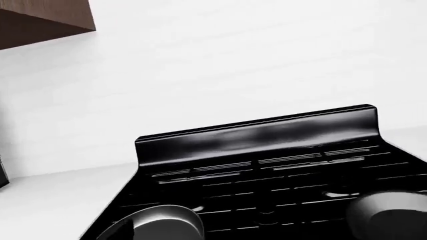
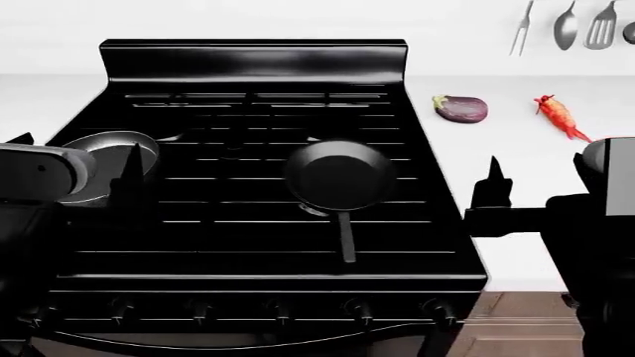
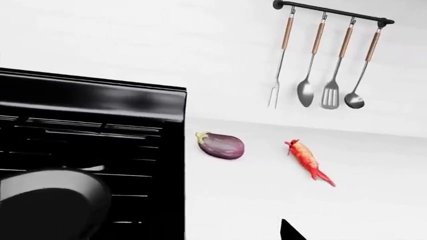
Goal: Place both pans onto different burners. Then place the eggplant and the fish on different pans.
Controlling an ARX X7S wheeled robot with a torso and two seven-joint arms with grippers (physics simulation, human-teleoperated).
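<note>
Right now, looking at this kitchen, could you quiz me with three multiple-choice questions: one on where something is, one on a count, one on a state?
1. Where is the eggplant?
A. in a pan
B. on the white counter right of the stove
C. on the floor

2. How many utensils hang on the wall rail?
A. two
B. four
C. six

3. What is in the pan at the middle of the stove?
A. nothing
B. the fish
C. the eggplant

Answers: 1 B, it lies on the counter beside the fish. 2 B, fork, spoon, spatula and ladle. 3 A, its black inside is bare.
</note>
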